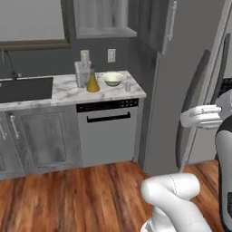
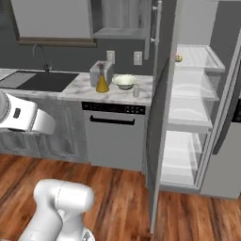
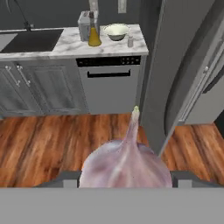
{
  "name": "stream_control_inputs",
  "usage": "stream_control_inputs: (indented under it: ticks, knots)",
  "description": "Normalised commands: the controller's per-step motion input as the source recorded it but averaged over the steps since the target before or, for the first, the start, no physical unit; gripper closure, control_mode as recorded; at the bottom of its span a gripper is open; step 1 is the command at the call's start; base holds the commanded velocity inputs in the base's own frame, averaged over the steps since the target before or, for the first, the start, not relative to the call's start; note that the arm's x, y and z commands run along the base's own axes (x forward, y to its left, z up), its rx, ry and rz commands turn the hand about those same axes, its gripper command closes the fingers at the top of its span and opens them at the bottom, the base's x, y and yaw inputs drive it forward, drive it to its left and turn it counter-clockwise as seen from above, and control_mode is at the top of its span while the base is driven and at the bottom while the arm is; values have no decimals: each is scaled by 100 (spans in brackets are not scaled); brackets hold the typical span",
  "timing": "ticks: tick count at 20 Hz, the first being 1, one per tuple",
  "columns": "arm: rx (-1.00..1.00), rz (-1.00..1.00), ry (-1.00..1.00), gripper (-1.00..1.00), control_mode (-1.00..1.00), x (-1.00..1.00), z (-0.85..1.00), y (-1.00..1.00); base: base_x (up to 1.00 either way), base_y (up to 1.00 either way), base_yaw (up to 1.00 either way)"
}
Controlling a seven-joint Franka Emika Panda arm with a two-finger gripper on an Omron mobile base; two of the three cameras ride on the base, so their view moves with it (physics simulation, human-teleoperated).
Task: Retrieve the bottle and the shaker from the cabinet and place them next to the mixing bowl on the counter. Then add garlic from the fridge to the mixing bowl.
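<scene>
Now garlic [image 3: 126, 164] clamped between the end effector's [image 3: 126, 178] 2 half-spread fingers, stem outward.

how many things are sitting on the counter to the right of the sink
4: the toaster at the back, the bottle just in front of it, the mixing bowl to their right, and the small shaker right of the bowl. Anything behind the toaster would be hidden.

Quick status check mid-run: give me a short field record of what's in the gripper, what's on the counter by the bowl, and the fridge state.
gripper: closed on the garlic, stem pointing away from the hand
bottle: upright on the counter, left of the mixing bowl
shaker: upright, right of the bowl
bowl contents: looks empty
fridge: door open, white shelves showing
left to do: garlic into bowl
</scene>
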Motion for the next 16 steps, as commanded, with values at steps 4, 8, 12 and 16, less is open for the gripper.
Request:
stream_control_inputs:
  ticks: [4,8,12,16]
  knots:
    - [0,0,0,100,100,0,0,0,91,94,0]
    - [0,0,0,100,100,0,0,0,96,47,-3]
    - [0,0,0,100,100,0,0,0,100,9,-10]
    - [0,0,0,100,100,0,0,0,90,-9,-15]
